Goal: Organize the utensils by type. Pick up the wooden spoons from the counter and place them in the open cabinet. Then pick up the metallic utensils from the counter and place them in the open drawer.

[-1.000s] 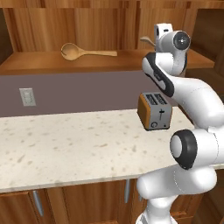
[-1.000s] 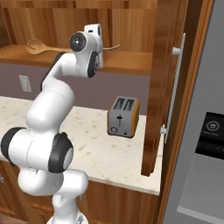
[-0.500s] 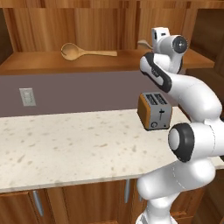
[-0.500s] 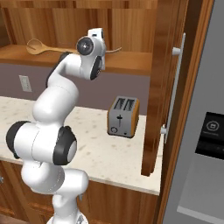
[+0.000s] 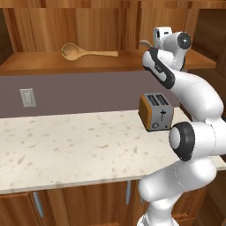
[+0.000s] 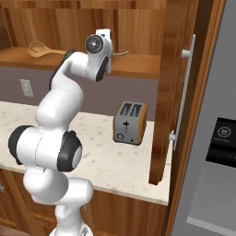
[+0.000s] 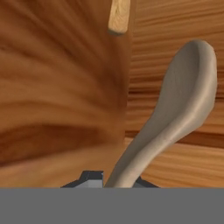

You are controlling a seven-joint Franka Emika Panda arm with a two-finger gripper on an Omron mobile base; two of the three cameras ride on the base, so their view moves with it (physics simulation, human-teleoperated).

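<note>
Reddish-brown open cabinet [image 5: 39,66] shelf lies under the raised gripper [image 7: 114,177], whose fingers pinch a pale wooden spoon [image 7: 175,109] by its handle; another wooden spoon [image 5: 86,52] rests on the shelf off to its left.

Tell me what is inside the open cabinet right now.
On the cabinet shelf lies one wooden spoon. The gripper holds a second spoon over the shelf. The arm covers the shelf behind it.
</note>
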